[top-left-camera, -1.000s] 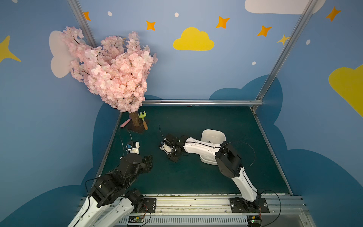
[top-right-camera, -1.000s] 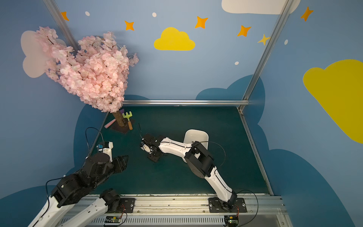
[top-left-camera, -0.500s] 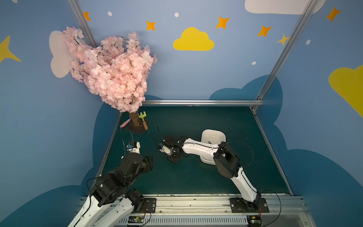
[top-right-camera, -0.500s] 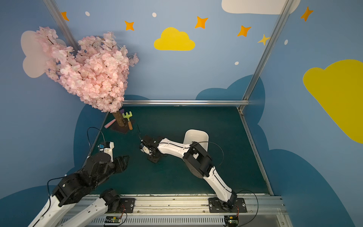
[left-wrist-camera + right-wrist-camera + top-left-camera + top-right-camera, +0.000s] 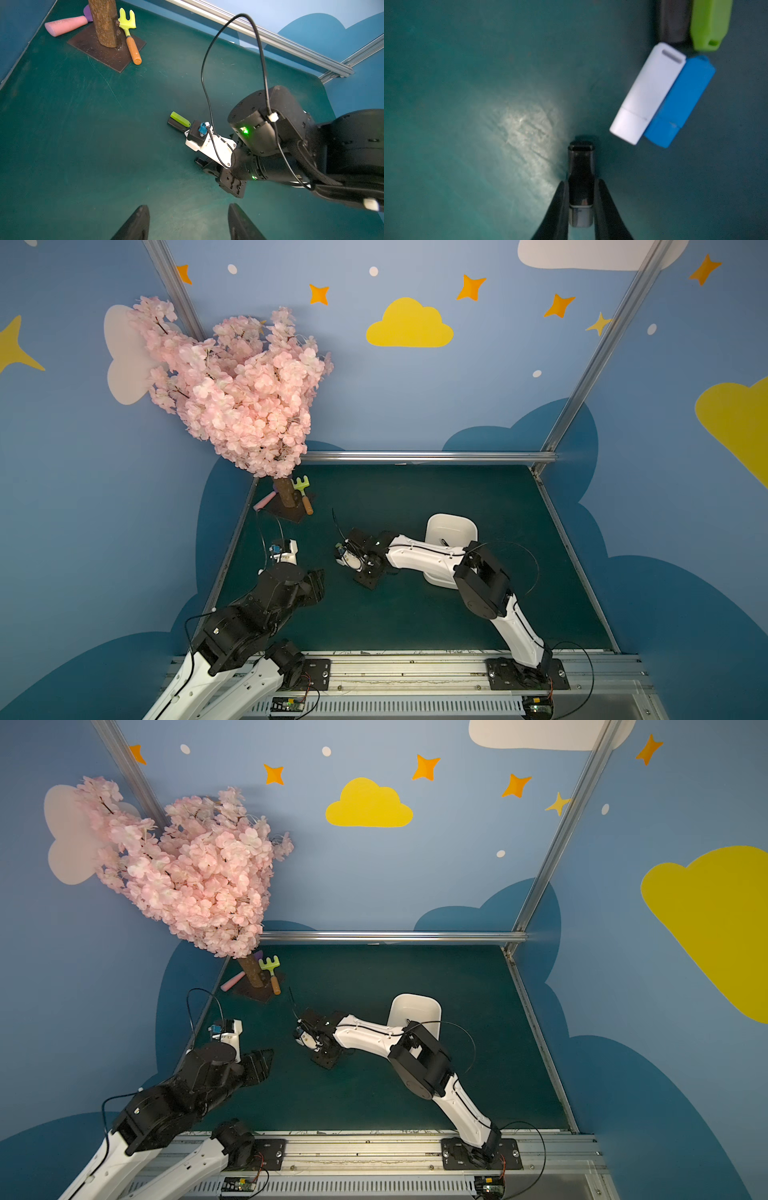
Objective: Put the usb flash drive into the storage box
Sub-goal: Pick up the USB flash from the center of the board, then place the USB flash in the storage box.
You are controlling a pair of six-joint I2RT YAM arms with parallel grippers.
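In the right wrist view my right gripper is shut on a black usb flash drive, low at the green mat. The drive's silver end shows between the fingers. Close beside it lie a white drive and a blue drive side by side. A green drive and a dark one lie just past them. In both top views the right gripper is mid-table, left of the white storage box. My left gripper hangs open over bare mat.
A pink blossom tree stands on a dark plate at the back left corner. A green toy rake and a pink stick lie by it. Metal rails edge the mat, and the right forearm crosses in front of the box.
The right gripper's fingers have closed in on the black drive, and the right arm has shifted a little. The left arm has stayed put.
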